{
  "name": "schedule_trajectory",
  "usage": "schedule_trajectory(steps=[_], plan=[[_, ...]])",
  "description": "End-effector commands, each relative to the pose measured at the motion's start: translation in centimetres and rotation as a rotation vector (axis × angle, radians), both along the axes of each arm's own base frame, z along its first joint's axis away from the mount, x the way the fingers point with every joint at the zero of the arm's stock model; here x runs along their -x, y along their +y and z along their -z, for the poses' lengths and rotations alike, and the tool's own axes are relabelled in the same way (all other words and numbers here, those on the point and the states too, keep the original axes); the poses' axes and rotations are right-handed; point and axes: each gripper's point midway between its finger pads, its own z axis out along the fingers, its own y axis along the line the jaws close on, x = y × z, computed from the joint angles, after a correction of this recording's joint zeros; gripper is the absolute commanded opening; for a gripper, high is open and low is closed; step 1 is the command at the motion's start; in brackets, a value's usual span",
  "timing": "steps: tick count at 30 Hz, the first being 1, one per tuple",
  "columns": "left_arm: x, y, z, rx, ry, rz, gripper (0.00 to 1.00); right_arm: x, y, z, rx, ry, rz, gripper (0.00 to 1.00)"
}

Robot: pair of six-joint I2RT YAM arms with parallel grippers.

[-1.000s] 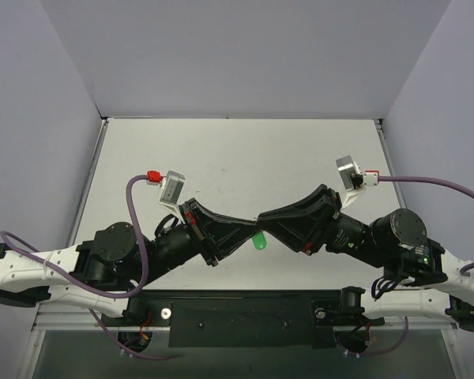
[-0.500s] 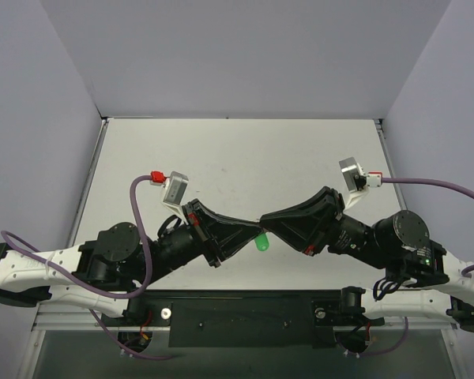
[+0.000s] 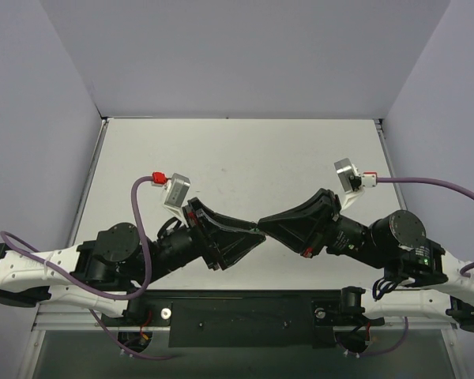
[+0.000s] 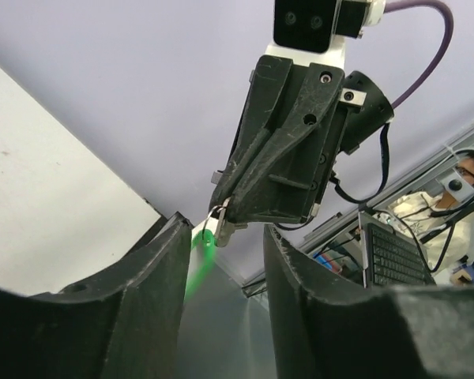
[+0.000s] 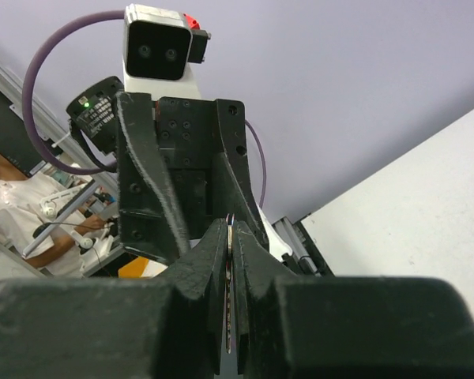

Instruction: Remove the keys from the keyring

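Above the table's near middle, my two grippers meet tip to tip. My right gripper (image 3: 261,222) (image 5: 230,227) is shut on the flat silver key (image 5: 230,304), which sits edge-on between its pads. In the left wrist view the key's end (image 4: 223,231) sticks out of the right gripper's tip, and the green keyring (image 4: 203,241) hangs from it by a thin wire loop. My left gripper (image 3: 253,237) (image 4: 227,229) is open around that spot; the keyring is close to one finger (image 4: 162,268), and contact is unclear. From above, the keyring is mostly hidden under the grippers.
The white table (image 3: 237,158) runs back to grey walls on three sides. Both arm bases and a black rail (image 3: 237,312) lie along the near edge. A purple cable (image 3: 434,183) loops from each wrist camera.
My left gripper has opened from shut and let go of the green keyring. The keyring showed below the fingertips in the top view before; the spread jaws now mostly cover it.
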Motion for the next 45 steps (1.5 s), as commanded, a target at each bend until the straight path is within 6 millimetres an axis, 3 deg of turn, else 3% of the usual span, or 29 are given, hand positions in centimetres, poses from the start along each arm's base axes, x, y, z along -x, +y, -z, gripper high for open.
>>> schedule_trajectory(steps=[1, 2, 4, 8, 10, 13, 20, 29, 36, 45], plan=[[0.2, 1.8, -1.8, 0.009, -0.028, 0.020, 0.62, 0.0, -0.2, -0.1, -0.002, -0.005, 0.010, 0.00], [0.2, 2.3, -2.0, 0.013, -0.028, 0.020, 0.71, -0.2, -0.4, 0.1, 0.005, -0.006, 0.018, 0.00], [0.1, 3.2, -1.8, 0.004, -0.034, 0.019, 0.75, -0.4, -0.9, 0.2, 0.013, -0.006, 0.036, 0.00], [-0.1, 4.6, -1.5, -0.011, -0.063, 0.012, 0.76, -0.5, -1.5, 0.6, 0.024, -0.004, 0.052, 0.00], [0.0, 4.8, -1.2, -0.010, -0.083, 0.016, 0.72, -0.5, -1.6, 0.7, 0.022, 0.003, 0.050, 0.00], [0.6, 4.5, -1.2, 0.008, -0.117, 0.048, 0.58, -0.3, -1.5, 0.6, 0.010, 0.014, 0.036, 0.00], [2.0, 1.9, -0.4, -0.008, -0.177, 0.120, 0.53, 0.7, -1.2, 0.5, -0.029, 0.035, -0.023, 0.00], [2.1, 1.5, -0.2, 0.017, -0.191, 0.116, 0.40, 1.8, -1.8, -0.8, -0.070, 0.016, -0.077, 0.00], [1.8, 2.4, -1.4, 0.105, -0.185, 0.093, 0.41, 2.3, -1.6, -0.9, -0.071, 0.019, -0.104, 0.00], [1.9, 1.9, -1.2, 0.110, -0.191, 0.097, 0.42, 2.7, -0.9, -1.0, -0.065, 0.013, -0.131, 0.00]])
